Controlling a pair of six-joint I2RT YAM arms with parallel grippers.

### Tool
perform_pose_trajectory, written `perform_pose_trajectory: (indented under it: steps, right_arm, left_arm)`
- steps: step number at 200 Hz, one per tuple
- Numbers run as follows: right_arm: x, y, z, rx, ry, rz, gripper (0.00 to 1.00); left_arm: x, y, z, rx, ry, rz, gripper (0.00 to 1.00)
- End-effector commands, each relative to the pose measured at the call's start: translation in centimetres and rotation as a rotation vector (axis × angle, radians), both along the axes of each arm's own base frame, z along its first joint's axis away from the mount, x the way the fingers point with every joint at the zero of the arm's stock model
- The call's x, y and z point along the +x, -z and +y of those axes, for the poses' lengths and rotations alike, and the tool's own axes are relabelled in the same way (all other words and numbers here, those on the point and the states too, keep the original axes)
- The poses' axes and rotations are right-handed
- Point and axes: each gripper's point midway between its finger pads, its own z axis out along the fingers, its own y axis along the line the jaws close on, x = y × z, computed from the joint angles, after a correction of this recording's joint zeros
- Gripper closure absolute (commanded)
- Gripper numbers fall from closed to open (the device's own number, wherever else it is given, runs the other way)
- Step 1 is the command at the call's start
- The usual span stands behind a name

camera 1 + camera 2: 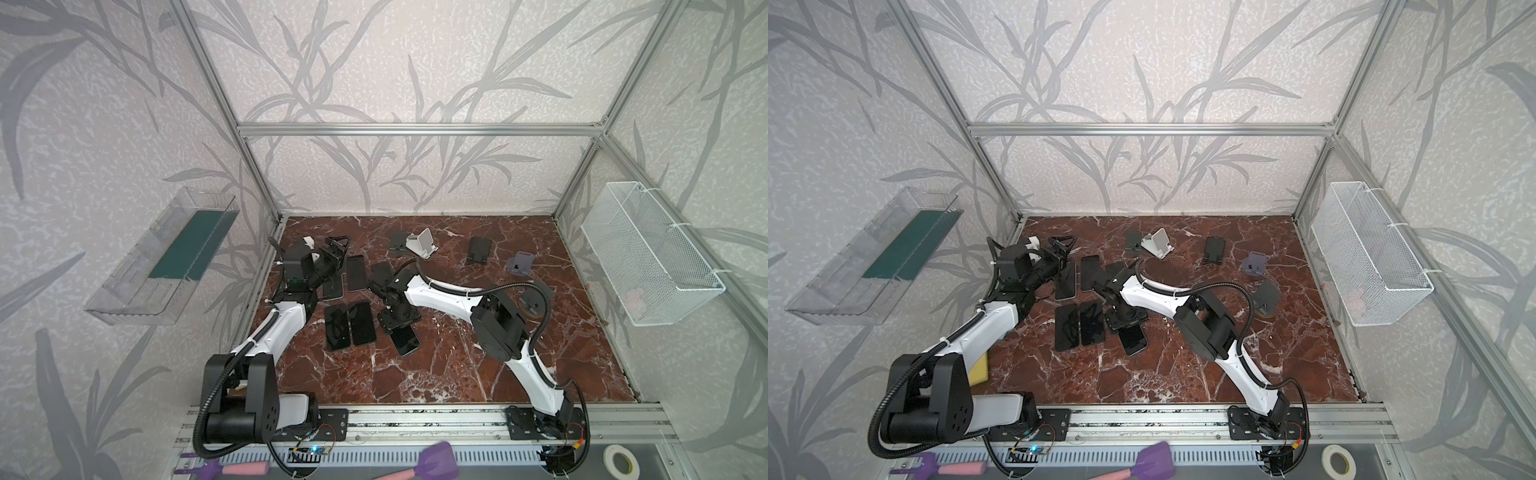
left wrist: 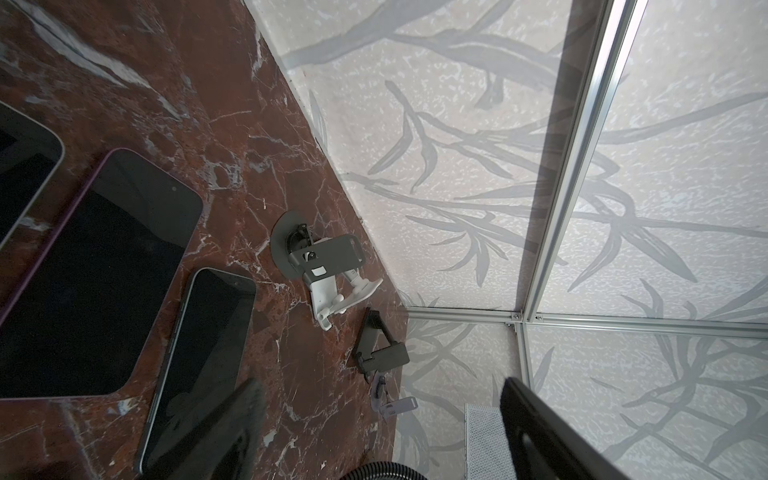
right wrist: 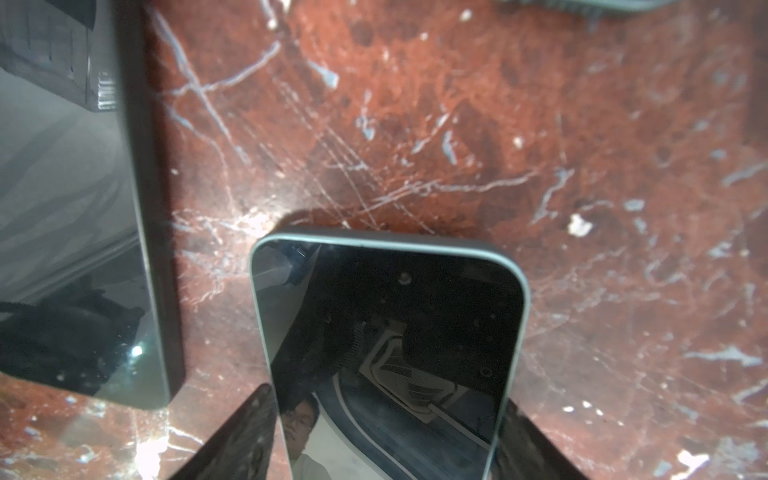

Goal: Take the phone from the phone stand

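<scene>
Marble surface (image 3: pixel 457 124) lies close under the phone (image 3: pixel 386 353), clasped by its long edges in the right end effector (image 3: pixel 388 399). A slack pinch could drop it onto the neighbouring phone (image 3: pixel 83 228) just beside; left end effector (image 2: pixel 382 386) gapes empty.

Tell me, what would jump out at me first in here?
Dark phones lie flat in a cluster on a red marble table, left of centre. The right gripper clamps a pale-edged phone by its sides, close to the marble, while several phone stands line the back.
</scene>
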Motion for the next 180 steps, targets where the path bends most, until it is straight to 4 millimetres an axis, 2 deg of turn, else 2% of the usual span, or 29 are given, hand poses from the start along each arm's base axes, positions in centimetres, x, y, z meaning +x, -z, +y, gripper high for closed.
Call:
perform_pose_trajectory:
  steps: [1, 48, 78, 121, 138, 154, 172, 175, 180]
  right_arm:
    - [-0.2, 5.2, 0.3, -0.009, 0.05, 0.052, 0.26]
    - [1.1, 5.3, 1.1, 0.064, 0.131, 0.039, 0.27]
    - [1.7, 4.7, 2.3, 0.118, 0.157, 0.03, 0.26]
    - [1.8, 4.1, 1.9, 0.139, 0.187, 0.025, 0.25]
    - [2.1, 2.4, 1.4, 0.162, 0.191, -0.015, 0.25]
    - [2.6, 0.0, 0.5, 0.181, 0.177, -0.084, 0.24]
    - [3.4, -3.5, -1.2, 0.192, 0.149, -0.195, 0.22]
    - [3.6, -4.5, -1.5, 0.197, 0.142, -0.224, 0.21]
    - [3.9, -6.0, -2.0, 0.201, 0.131, -0.272, 0.12]
  left_arm:
    - [0.2, -3.1, -0.2, -0.012, 0.011, -0.082, 0.11]
    - [0.2, -3.2, -0.3, -0.021, 0.012, -0.092, 0.11]
    - [0.3, -3.2, -0.4, -0.026, 0.018, -0.089, 0.11]
    - [0.3, -3.2, -0.4, -0.028, 0.019, -0.091, 0.11]
    - [0.2, -3.8, -0.4, -0.024, 0.022, -0.107, 0.11]
    - [0.1, -4.3, -0.4, -0.01, 0.026, -0.123, 0.11]
    - [-0.1, -4.9, -0.3, 0.03, 0.027, -0.136, 0.11]
    - [-0.2, -4.9, -0.3, 0.038, 0.026, -0.135, 0.11]
    - [-0.2, -5.0, -0.2, 0.053, 0.026, -0.139, 0.11]
